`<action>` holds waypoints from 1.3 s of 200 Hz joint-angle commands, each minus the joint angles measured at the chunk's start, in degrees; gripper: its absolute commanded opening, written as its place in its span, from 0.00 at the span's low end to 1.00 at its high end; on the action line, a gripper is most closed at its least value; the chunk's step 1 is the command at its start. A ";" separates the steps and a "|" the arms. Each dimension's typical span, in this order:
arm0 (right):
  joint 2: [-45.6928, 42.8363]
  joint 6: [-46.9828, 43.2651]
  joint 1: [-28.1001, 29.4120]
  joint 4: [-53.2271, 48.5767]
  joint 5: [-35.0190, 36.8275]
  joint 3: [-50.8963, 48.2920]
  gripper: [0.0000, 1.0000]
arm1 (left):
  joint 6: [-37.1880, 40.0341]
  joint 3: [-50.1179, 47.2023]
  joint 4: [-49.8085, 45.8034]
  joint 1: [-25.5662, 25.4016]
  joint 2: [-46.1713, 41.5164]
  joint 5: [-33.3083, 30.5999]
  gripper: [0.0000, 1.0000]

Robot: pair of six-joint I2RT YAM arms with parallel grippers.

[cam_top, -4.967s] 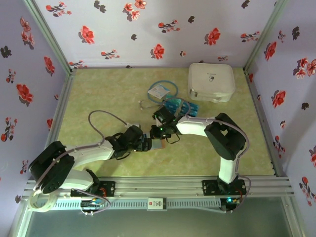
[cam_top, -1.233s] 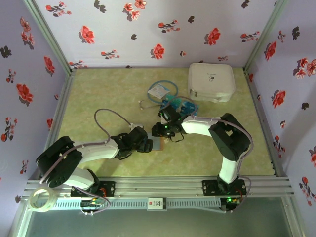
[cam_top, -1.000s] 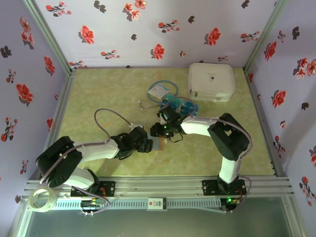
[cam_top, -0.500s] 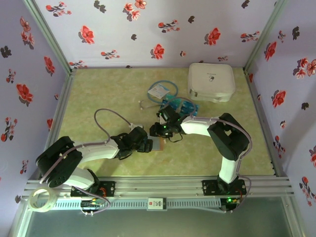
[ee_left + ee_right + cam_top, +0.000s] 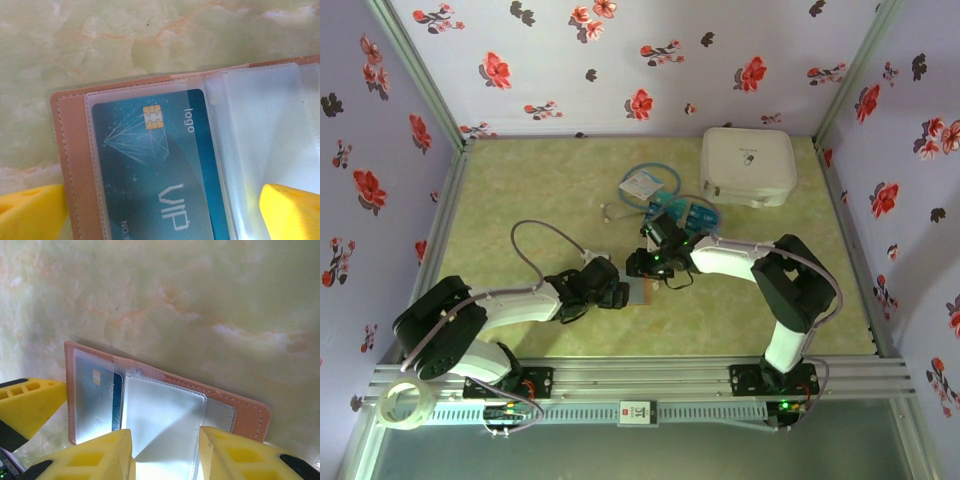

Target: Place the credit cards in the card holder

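Beneath the wide left tool [image 5: 160, 212], open card holder [image 5: 72, 165], card [image 5: 150, 165] inside.

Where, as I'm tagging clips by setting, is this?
Likely a lab robot-testing booth: floral-papered walls box in a marble-look table, and an aluminium rail in front carries the left arm and right arm.
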 commanded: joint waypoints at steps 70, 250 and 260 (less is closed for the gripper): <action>3.69 -0.46 1.75 -1.19 0.36 0.12 0.40 | -0.58 -2.69 -0.12 0.29 2.97 0.00 1.00; 1.98 1.36 1.44 -5.28 7.19 -0.85 0.45 | -0.81 -2.87 0.23 0.30 2.97 0.00 1.00; 2.03 1.53 1.46 -5.08 7.18 -0.85 0.46 | -0.78 -2.88 0.23 0.28 2.96 0.01 1.00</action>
